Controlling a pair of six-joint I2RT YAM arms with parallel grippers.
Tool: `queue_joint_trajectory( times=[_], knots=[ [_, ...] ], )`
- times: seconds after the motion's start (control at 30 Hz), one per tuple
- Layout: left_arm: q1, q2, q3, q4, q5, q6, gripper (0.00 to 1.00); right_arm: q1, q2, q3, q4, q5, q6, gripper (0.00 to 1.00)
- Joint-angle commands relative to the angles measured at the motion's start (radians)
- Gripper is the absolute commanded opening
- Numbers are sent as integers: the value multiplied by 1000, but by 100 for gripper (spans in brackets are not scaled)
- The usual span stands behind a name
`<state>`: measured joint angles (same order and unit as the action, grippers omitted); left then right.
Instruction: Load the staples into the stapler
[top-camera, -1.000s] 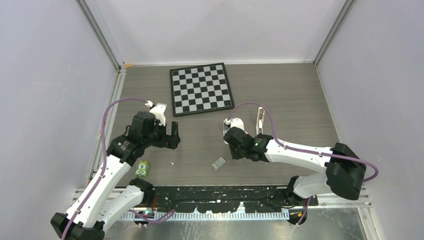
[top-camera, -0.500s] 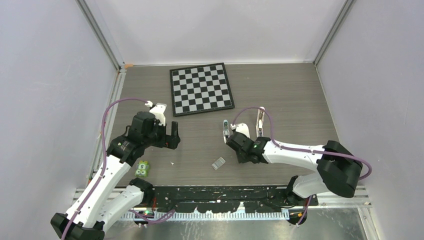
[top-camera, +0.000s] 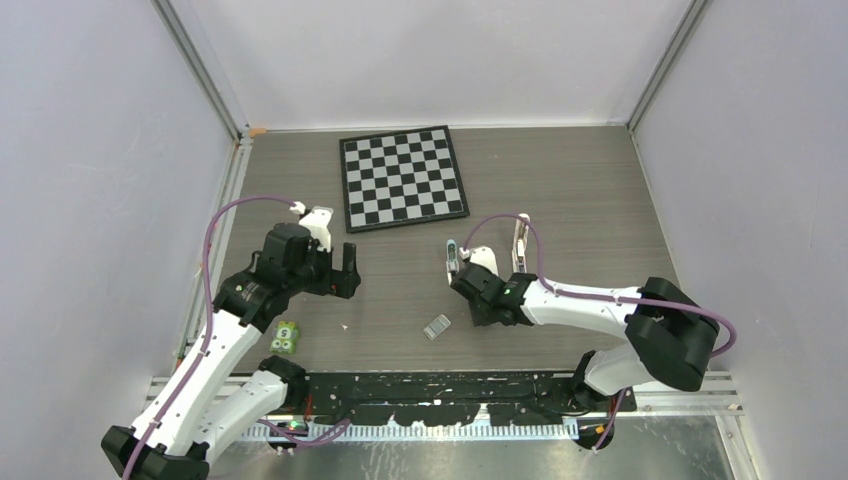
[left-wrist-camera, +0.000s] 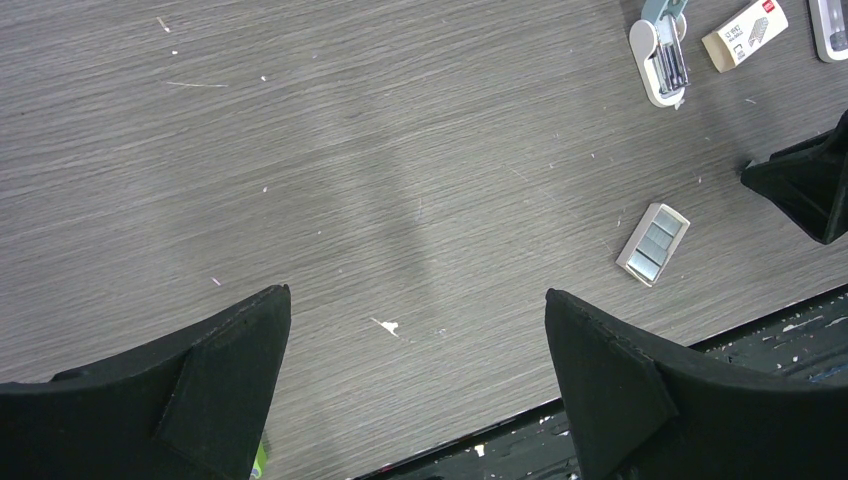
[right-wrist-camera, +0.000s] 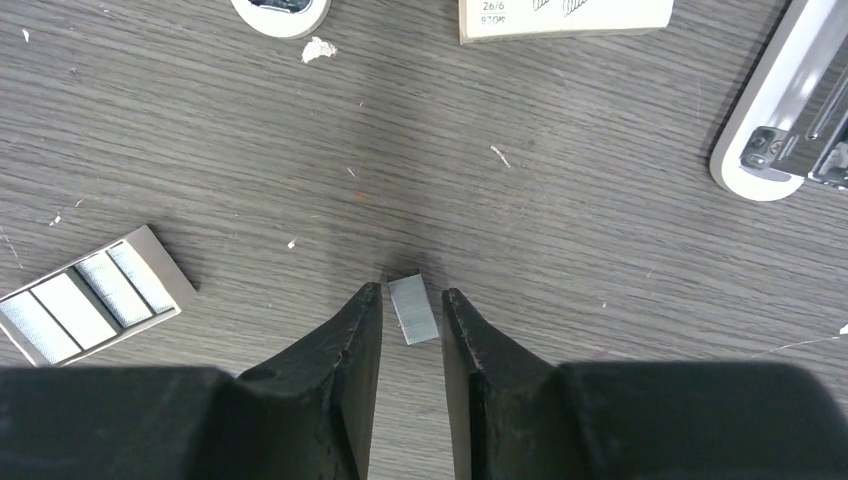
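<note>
Plainly, the step in hand is picking up the staples (right-wrist-camera: 413, 310), a short silvery strip lying flat on the counter (right-wrist-camera: 600, 250) near the middle, directly between the fingertips of the right pincer (right-wrist-camera: 411, 293). That pincer stands narrowly apart, with a sliver of counter showing on each side of the strip, so nothing is clamped. The strip sits slightly askew to the fingers (right-wrist-camera: 355, 340). Squaring the wrist to its long sides first should stop it pivoting out as they meet. It is thin and low, so the tips want to be right down at the counter. The squeeze should be gentle, since a strip of staples can break apart. The stapler (right-wrist-camera: 790, 110) lies just to the right and farther off, apparently open, with metal showing inside; the strip will likely need to go in legs down. A tray (right-wrist-camera: 85, 295) of further strips lies to the left. The left pincer (left-wrist-camera: 415, 380) hangs spread wide, well apart, holding nothing.
</note>
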<state>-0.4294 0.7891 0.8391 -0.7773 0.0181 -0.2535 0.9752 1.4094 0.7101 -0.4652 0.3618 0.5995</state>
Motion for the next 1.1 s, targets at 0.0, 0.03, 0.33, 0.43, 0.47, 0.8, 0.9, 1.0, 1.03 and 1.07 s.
queue_joint_trajectory(
  times=[0.0, 0.03, 0.33, 0.43, 0.47, 0.8, 0.9, 1.0, 1.03, 1.07],
  knots=[
    [3, -3, 5, 18, -10, 11, 100, -19, -30, 13, 29, -17, -1, 34],
    [3, -3, 5, 17, -11, 11, 100, -25, -32, 11, 29, -29, -7, 35],
    [3, -2, 5, 17, -10, 13, 100, -61, -57, -2, 34, -105, -38, 39],
    [3, -3, 5, 16, -10, 13, 100, -62, -51, -5, 38, -113, -45, 40],
    [3, -4, 5, 18, -10, 13, 100, -62, -48, -8, 39, -114, -45, 39],
    [3, -1, 5, 17, -10, 13, 100, -61, -21, -15, 53, -114, -37, 40],
    [3, -1, 5, 17, -10, 13, 100, -62, -4, -12, 53, -114, -35, 40],
    [3, -1, 5, 16, -10, 13, 100, -61, 2, -10, 50, -117, -34, 39],
    [3, -1, 5, 16, -10, 13, 100, -61, 0, -10, 48, -117, -33, 39],
    [3, 1, 5, 17, -10, 13, 100, -61, -2, -11, 47, -118, -33, 39]
  ],
)
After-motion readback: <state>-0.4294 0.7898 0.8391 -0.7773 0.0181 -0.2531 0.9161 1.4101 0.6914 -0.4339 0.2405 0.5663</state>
